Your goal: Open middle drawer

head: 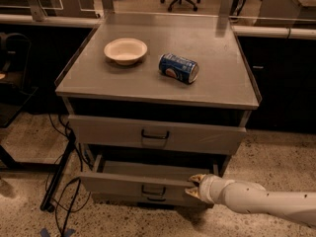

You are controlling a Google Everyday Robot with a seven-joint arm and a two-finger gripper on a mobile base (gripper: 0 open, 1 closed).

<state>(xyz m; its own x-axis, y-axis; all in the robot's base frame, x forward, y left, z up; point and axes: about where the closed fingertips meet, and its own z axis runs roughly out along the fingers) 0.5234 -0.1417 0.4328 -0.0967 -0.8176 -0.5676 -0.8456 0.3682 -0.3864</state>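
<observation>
Middle drawer [123, 184] partly pulled out
Gripper [193, 185] at its front's right end, fingers [196, 178] spread; bowl [125, 50] and can [178, 68] sit on the cabinet top [212, 80]

Arm [266, 204] enters low from right – hand [193, 185] points left, fingers apart.
</observation>
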